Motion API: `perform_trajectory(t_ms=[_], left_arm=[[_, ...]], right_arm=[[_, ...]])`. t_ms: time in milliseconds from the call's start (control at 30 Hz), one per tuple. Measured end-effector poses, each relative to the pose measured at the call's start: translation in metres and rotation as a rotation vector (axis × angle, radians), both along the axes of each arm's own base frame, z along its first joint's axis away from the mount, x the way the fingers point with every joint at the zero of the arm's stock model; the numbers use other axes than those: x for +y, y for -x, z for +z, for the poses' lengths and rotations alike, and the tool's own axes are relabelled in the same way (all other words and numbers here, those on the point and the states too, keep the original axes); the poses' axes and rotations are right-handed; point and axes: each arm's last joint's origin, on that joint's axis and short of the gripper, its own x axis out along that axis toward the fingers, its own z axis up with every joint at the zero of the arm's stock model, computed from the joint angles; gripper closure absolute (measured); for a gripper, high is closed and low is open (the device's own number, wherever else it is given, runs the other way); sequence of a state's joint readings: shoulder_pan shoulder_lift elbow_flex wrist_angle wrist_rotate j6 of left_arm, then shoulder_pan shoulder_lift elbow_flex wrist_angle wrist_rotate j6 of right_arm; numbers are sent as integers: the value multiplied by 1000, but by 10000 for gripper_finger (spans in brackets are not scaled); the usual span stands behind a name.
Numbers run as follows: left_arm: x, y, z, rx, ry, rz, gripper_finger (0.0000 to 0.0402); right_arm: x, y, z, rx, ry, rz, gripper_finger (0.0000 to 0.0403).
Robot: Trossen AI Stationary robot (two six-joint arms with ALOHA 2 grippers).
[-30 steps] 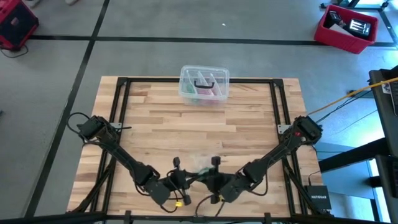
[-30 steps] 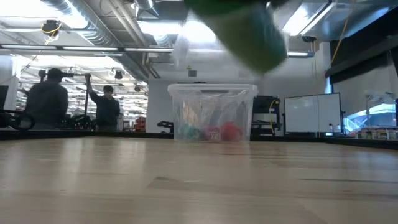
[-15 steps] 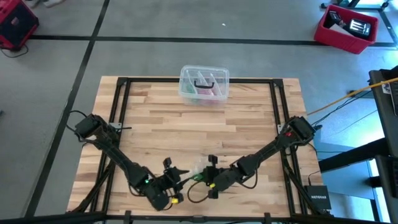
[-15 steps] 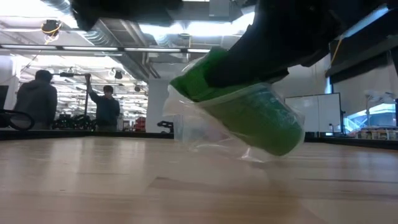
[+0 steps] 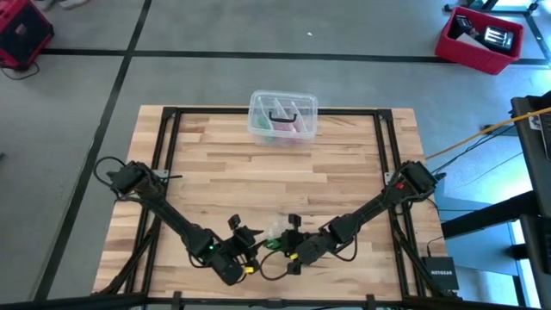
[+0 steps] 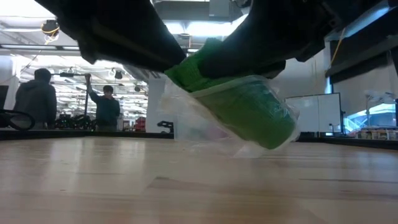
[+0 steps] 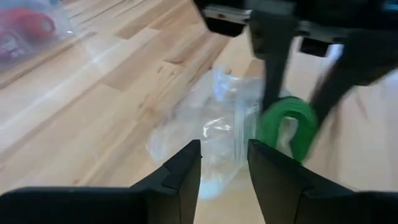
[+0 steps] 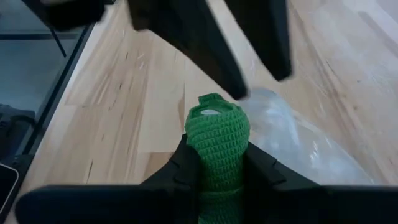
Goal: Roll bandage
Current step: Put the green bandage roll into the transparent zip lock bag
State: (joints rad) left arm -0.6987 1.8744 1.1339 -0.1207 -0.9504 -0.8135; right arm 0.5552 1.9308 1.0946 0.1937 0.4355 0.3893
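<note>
Near the table's [image 5: 344, 172] front edge, we see the right gripper [image 8: 216, 163] pinching the bandage [image 8: 217, 140], a green roll partly inside a clear plastic wrapper [image 7: 214, 134]. In the low view the bandage [image 6: 239, 102] hangs tilted above the wood, its wrapper [image 6: 199, 124] possibly touching the surface. The left gripper [image 7: 224, 165] faces the wrapper with its fingers parted, empty. At the table's far edge we note a clear plastic box [image 5: 283, 116].
</note>
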Motion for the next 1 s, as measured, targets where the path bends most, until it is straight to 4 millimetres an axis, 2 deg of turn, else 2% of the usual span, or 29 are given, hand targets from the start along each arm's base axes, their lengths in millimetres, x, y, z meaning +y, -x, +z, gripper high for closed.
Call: perform_trajectory(t_ms=[200, 333, 433, 567, 667, 833, 1000], left_arm=[[9, -8, -3, 48, 20, -29, 277], [12, -12, -8, 104, 40, -80, 293], [13, -14, -8, 123, 32, -106, 324], [9, -15, -6, 119, 24, -164, 390], [6, -12, -6, 117, 41, -170, 396], [-4, -4, 9, 72, 90, -178, 400], [-10, -4, 21, 41, 105, -185, 401]], right_arm=[[0, 0, 0, 1, 5, 4, 329], [0, 0, 0, 2, 8, 7, 329], [0, 0, 0, -3, 8, 7, 329], [0, 0, 0, -2, 28, 12, 329], [0, 1, 3, -13, 67, 16, 329], [1, 1, 9, -29, 111, 40, 329], [1, 1, 9, -26, 125, 48, 329]])
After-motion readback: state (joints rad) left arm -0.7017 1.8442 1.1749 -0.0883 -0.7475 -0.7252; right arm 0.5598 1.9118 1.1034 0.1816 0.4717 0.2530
